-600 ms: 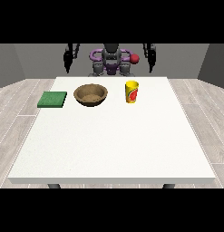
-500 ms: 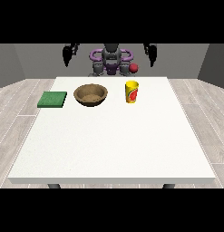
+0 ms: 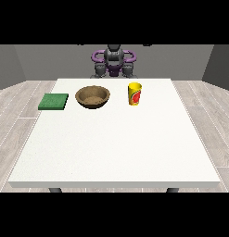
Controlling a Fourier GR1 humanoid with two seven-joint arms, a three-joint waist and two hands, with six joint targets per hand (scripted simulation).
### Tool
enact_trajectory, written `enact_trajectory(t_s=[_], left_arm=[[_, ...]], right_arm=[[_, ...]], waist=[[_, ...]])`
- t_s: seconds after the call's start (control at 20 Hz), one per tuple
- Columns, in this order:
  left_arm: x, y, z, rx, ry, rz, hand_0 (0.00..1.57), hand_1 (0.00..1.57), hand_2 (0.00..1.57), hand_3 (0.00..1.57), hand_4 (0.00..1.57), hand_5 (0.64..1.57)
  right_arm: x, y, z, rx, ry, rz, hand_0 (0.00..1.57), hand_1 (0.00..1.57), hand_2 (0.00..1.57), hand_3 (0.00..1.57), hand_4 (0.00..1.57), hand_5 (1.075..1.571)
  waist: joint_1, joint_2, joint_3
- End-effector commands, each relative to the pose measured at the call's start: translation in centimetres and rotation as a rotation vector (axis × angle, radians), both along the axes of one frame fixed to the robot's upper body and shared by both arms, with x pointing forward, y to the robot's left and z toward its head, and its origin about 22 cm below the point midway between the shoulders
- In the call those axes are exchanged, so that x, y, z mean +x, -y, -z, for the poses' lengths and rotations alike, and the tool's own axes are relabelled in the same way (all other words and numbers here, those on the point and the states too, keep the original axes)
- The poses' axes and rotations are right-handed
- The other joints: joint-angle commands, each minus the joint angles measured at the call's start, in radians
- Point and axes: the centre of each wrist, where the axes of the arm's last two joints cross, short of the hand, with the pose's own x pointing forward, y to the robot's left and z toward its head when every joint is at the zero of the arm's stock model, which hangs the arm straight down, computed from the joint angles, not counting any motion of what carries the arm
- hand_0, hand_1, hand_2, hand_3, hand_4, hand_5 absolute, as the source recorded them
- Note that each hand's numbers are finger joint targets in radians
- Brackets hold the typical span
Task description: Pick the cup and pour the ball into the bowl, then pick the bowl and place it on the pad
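A yellow cup (image 3: 135,94) with a red mark stands upright on the white table (image 3: 116,148), towards its far side and right of centre. No ball shows; the inside of the cup is hidden from here. A brown bowl (image 3: 79,95) sits left of the cup with a clear gap between them. Further left, at the table's edge, lies a flat green pad (image 3: 54,101). The robot's body (image 3: 114,60) is behind the far edge. Neither hand shows in this view.
The near half of the table holds nothing. Grey plank floor surrounds the table on both sides.
Both raised hands have gone up out of the picture. The red ball that was dropping above the cup no longer shows. Cup, bowl and pad have not moved.
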Motion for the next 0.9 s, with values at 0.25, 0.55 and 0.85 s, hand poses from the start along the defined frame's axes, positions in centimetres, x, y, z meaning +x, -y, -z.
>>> enact_trajectory(t_s=[0.25, 0.55, 0.85], left_arm=[[1.4, 2.3, -6.8, -0.017, 0.154, -0.014, 0.00, 0.00, 0.00, 0.00, 0.56, 1.555], [4.4, 4.1, -6.1, 0.027, 0.344, -0.036, 0.00, 0.00, 0.00, 0.00, 0.58, 1.544], [4.8, 3.4, -1.9, 0.106, 0.507, -0.018, 0.00, 0.00, 0.00, 0.00, 0.55, 1.487]], right_arm=[[0.0, 1.4, -8.1, 0.017, 0.130, -0.011, 0.00, 0.00, 0.00, 0.00, 0.76, 1.548], [1.4, -1.2, -5.4, 0.041, 0.287, -0.051, 0.00, 0.00, 0.00, 0.00, 0.73, 1.550], [3.7, 0.8, -6.1, 0.050, 0.450, -0.022, 0.00, 0.00, 0.00, 0.00, 0.69, 1.543]], waist=[[-0.018, 0.157, -0.0033], [-0.051, 0.394, -0.0029], [-0.033, 0.567, -0.0034]])
